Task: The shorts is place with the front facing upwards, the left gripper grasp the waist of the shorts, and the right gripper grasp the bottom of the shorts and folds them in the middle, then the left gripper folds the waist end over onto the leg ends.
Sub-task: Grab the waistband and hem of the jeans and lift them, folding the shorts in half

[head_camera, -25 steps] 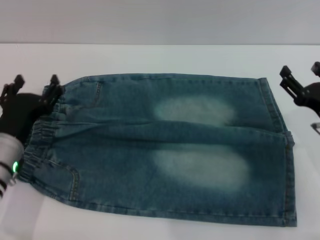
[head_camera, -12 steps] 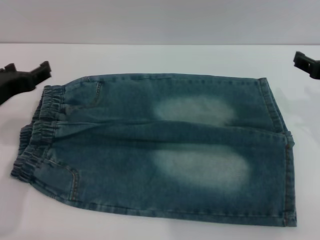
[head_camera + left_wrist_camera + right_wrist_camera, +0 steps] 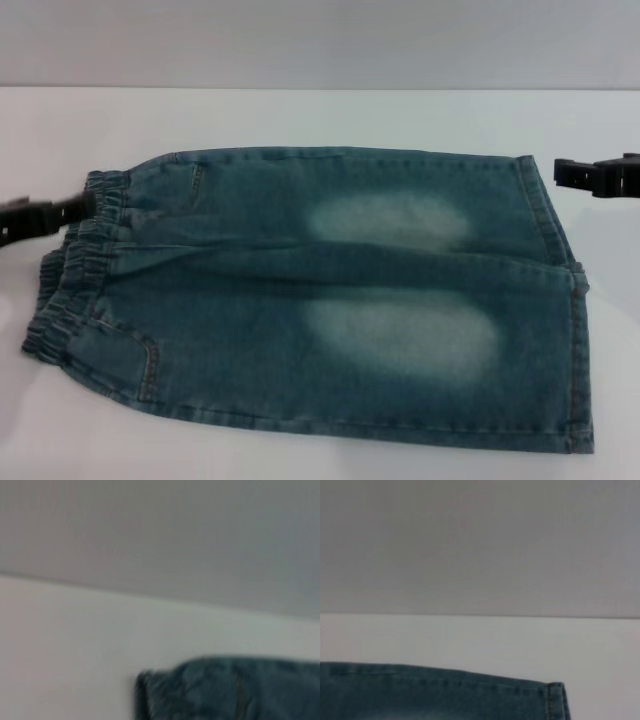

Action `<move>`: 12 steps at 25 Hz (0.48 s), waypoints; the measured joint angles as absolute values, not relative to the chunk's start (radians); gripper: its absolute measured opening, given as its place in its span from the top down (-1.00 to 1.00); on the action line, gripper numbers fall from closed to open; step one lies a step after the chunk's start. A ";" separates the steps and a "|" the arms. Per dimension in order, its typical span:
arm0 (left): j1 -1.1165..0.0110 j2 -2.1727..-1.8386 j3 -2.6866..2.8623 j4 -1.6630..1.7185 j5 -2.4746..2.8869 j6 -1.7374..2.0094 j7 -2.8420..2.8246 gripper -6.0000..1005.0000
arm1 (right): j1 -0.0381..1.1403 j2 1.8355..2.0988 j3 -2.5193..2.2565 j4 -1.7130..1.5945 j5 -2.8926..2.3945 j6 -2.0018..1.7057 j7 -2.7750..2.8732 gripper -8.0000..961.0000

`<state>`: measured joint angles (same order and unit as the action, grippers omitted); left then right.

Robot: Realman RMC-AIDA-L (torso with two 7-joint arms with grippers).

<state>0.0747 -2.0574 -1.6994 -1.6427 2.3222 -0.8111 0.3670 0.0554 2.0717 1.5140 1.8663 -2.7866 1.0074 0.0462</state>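
The shorts lie flat on the white table, two pale faded patches facing up. The puckered waist is at the left and the straight leg ends are at the right. My left gripper is a blurred dark bar at the far corner of the waist, touching or just short of it. My right gripper hangs just off the far corner of the leg ends, apart from the cloth. The left wrist view shows the waist corner. The right wrist view shows a hem corner.
The white table runs back to a grey wall. Bare table surface shows on all sides of the shorts.
The left gripper has dropped from beyond the waist corner down beside the waistband. The right gripper has come in leftward toward the far hem corner. The shorts have not moved.
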 joint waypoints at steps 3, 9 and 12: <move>0.056 -2.057 -1.700 -1.667 2.447 -0.910 0.284 -0.67 | 0.052 2.074 1.516 1.946 -2.789 1.104 0.050 -0.66; 0.034 -2.059 -1.699 -1.693 2.526 -1.048 0.238 -0.67 | 0.035 2.077 1.503 1.997 -2.833 1.203 0.076 -0.66; 0.034 -2.059 -1.699 -1.693 2.535 -1.072 0.220 -0.67 | 0.026 2.076 1.496 1.999 -2.862 1.216 0.097 -0.65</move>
<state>0.0335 -2.0591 -1.6988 -1.6933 2.5350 -1.0724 0.2197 0.0257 2.0765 1.4955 1.9992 -2.8617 1.2160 0.0972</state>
